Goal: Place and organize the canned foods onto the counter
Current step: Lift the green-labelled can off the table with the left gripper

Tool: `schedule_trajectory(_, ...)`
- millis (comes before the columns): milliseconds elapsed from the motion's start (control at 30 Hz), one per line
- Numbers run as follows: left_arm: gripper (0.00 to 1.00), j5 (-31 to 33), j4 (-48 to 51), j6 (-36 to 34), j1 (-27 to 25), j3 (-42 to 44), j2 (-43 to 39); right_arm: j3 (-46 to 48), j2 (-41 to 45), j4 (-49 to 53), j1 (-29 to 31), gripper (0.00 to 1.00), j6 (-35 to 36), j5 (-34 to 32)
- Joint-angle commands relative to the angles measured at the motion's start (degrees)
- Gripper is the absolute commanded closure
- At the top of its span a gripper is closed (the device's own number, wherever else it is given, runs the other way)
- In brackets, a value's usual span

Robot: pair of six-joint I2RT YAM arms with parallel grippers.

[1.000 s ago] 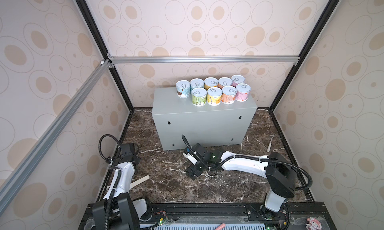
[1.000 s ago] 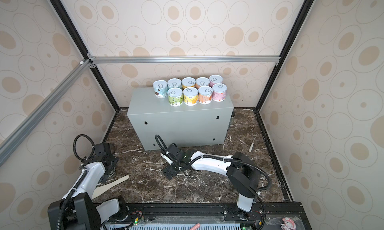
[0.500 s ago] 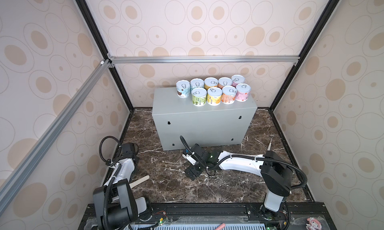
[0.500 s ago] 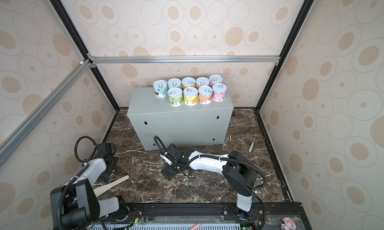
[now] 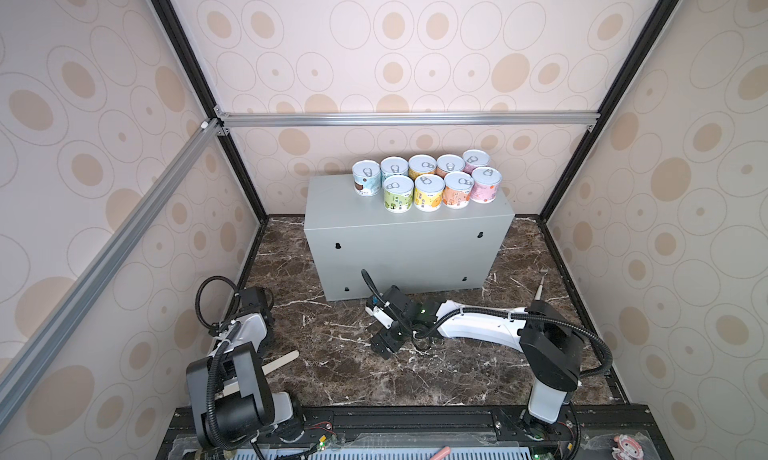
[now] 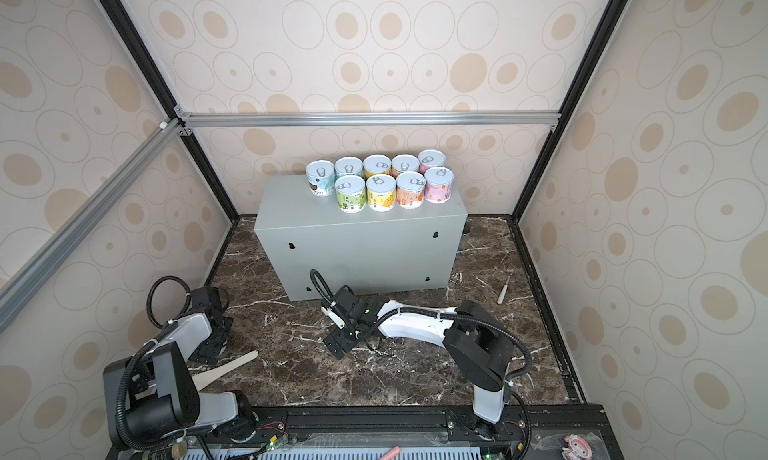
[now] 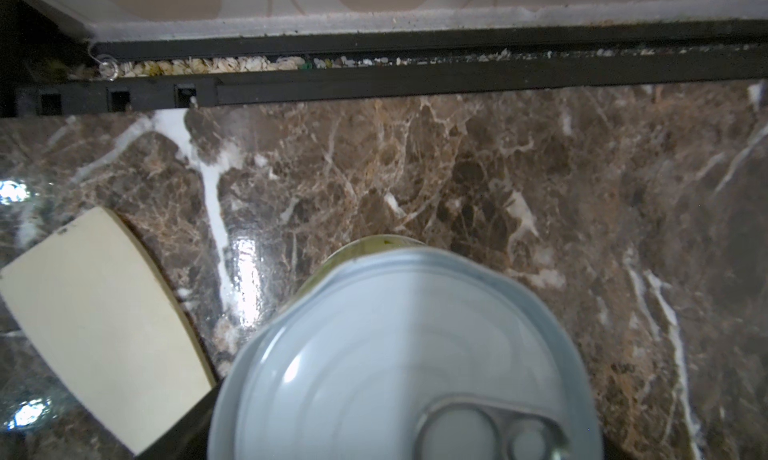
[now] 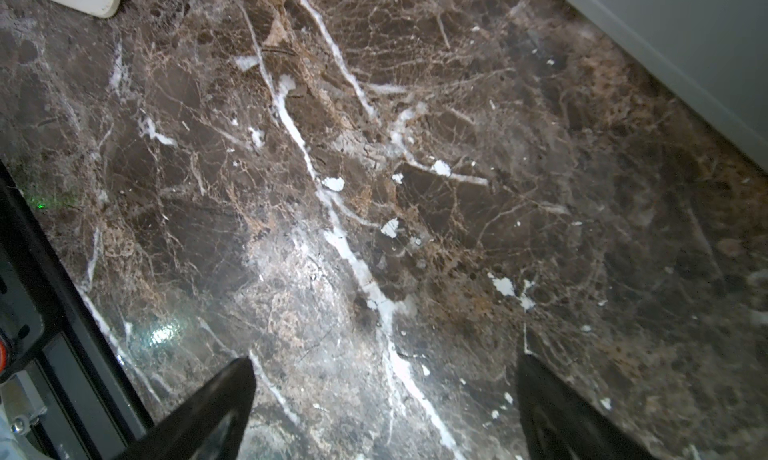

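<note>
Your left arm (image 5: 245,333) has folded in over a green-labelled tin (image 7: 399,354); can't tell whether the left jaws grip it. Right jaws wide, empty. Nine tins (image 5: 428,183) on the counter (image 5: 407,245): likely the last pick.

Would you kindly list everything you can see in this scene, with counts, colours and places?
cans: nine, silver lids, teal, green, yellow, orange and pink labels, two rows on the middle and right of the box top
lone can: one, silver lid, greenish label, upright on the floor beside the stick
box: one, pale grey, at the back of the floor
floor: dark brown marble
stick: one, pale wood, flat on the floor by the left arm
fork: one, pale handle, on the floor near the right wall
toy figure: one, pink and white, front right ledge
left gripper: black, low over the lone can, grip unclear
right gripper: black, open, empty, over the floor before the box
</note>
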State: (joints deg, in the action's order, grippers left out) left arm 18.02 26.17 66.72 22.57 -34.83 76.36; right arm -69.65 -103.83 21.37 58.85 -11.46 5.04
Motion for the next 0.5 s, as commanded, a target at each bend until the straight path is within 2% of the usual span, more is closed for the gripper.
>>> schedule_trajectory(0, 0.12, 3.07, 1.55, 1.55, 1.22, -0.5, 0.33, -0.15, -0.79, -0.08, -0.31, 0.0, 0.22, 0.86)
schedule_trajectory(267, 0.1, 2.68, 1.0, 0.94, 2.77, -0.63, 1.34, 0.22, -0.36, -0.36, -0.24, 0.0, 0.21, 0.86)
schedule_trajectory(467, 0.17, 3.09, -0.24, 0.59, 3.09, 0.4, -0.32, 0.39, 0.04, -0.4, -0.24, 0.0, 0.22, 0.85)
